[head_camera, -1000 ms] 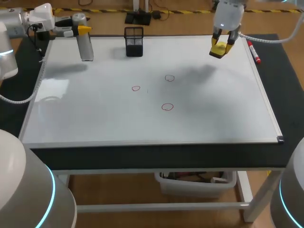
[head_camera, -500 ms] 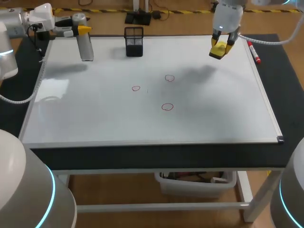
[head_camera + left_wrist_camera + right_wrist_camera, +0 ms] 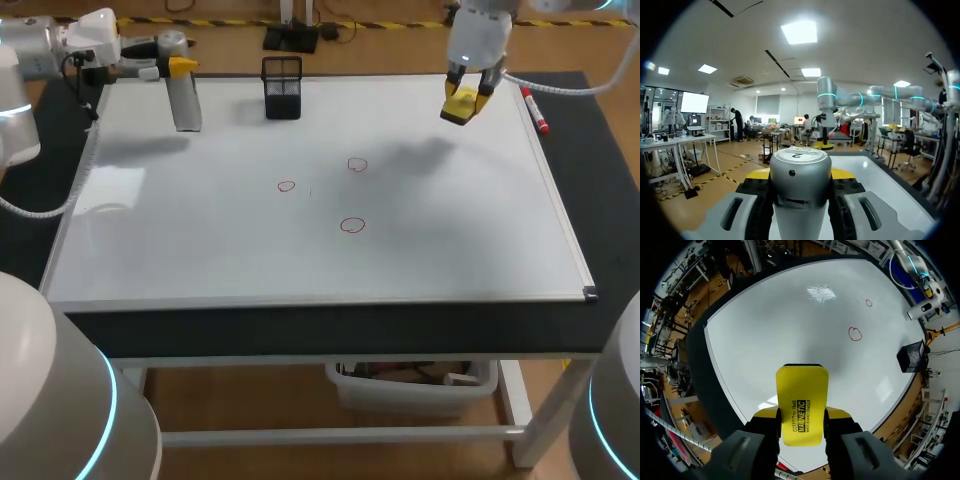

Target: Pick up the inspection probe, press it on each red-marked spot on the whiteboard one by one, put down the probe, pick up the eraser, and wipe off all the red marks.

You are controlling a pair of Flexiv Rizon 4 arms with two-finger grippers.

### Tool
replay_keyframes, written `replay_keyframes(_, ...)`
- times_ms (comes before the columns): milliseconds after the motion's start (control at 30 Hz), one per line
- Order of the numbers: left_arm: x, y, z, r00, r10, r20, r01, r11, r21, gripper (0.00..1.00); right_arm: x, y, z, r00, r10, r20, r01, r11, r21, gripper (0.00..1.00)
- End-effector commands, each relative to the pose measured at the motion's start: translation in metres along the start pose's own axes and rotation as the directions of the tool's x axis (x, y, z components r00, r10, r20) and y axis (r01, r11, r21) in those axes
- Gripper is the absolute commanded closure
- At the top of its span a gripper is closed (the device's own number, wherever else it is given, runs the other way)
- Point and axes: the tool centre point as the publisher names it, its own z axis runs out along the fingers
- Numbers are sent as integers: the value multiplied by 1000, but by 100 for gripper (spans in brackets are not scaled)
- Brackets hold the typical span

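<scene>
Pinching probe (image 3: pixel 800 172) in left tool (image 3: pixel 178 68) | right tool (image 3: pixel 463 95) clamps eraser (image 3: pixel 802 400) above whiteboard (image 3: pixel 300 260) | three red marks (image 3: pixel 352 225) show

Black lettering is running lengthwise along the eraser (image 3: pixel 801 405) between the right pincer's (image 3: pixel 801 413) fingers. A small mark is showing on the probe's (image 3: pixel 800 172) cap, a printed 2.

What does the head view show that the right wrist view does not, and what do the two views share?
Only the head view shows all three red circles. The right wrist view, where two circles appear, shows the right gripper clamping the flat yellow eraser from both sides. Both views show the white whiteboard, the eraser and the black mesh basket.
</scene>
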Motion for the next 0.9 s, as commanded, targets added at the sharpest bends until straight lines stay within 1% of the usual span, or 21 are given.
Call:
replay_keyframes(33,9,-5,9,1000,10,-12,-10,1000,-8,100,1,0,-2,1000,-1,-4,1,1000,3,100)
replay_keyframes(267,27,-2,26,998,23,-58,-23,1000,0,100,1,0,-2,1000,-1,-4,1,1000,3,100)
replay_keyframes(500,55,2,49,993,20,-116,-20,1000,-2,100,1,0,-2,1000,-1,-4,1,1000,3,100)
replay_keyframes(633,72,0,60,989,25,-145,-25,1000,0,100,1,0,-2,1000,-1,-4,1,1000,3,100)
replay_keyframes(900,93,-3,80,980,26,-200,-24,1000,15,100,1,0,-2,1000,-1,-4,1,1000,3,100)
